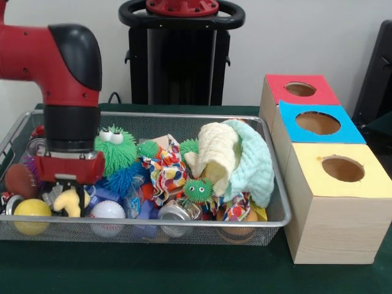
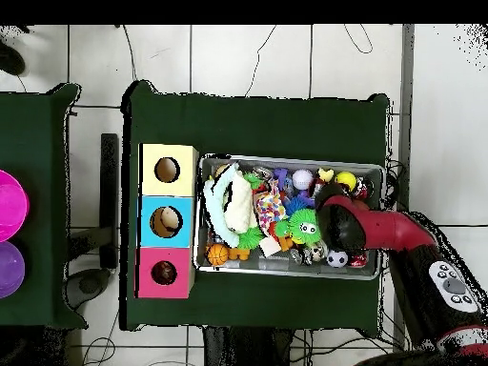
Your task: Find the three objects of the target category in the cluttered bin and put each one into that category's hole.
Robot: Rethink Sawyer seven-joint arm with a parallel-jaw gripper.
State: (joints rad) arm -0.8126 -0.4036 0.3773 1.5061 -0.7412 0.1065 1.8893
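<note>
A wire mesh bin [image 1: 153,224] holds a jumble of toys, balls and cloths. My gripper [image 1: 68,186] hangs low over its left end, closed on a yellow banana-shaped toy [image 1: 70,202]. It holds the toy. Beside it lie a yellow ball [image 1: 30,211], a white baseball [image 1: 107,211] and a brown football [image 1: 21,180]. To the right of the bin stand three boxes with round holes: red [image 1: 278,86], blue [image 1: 291,116] and yellow [image 1: 312,171]. In the overhead view the arm [image 2: 345,224] covers the gripper inside the bin [image 2: 286,160].
A big green fuzzy toy with eyes [image 1: 116,150], a small green spiky ball [image 1: 197,191], a patterned cloth [image 1: 162,171], a cream cloth [image 1: 217,153], a mint cloth [image 1: 257,162] and a metal can [image 1: 174,213] fill the bin. A soccer ball [image 2: 335,257] and basketball [image 2: 218,254] lie near one rim.
</note>
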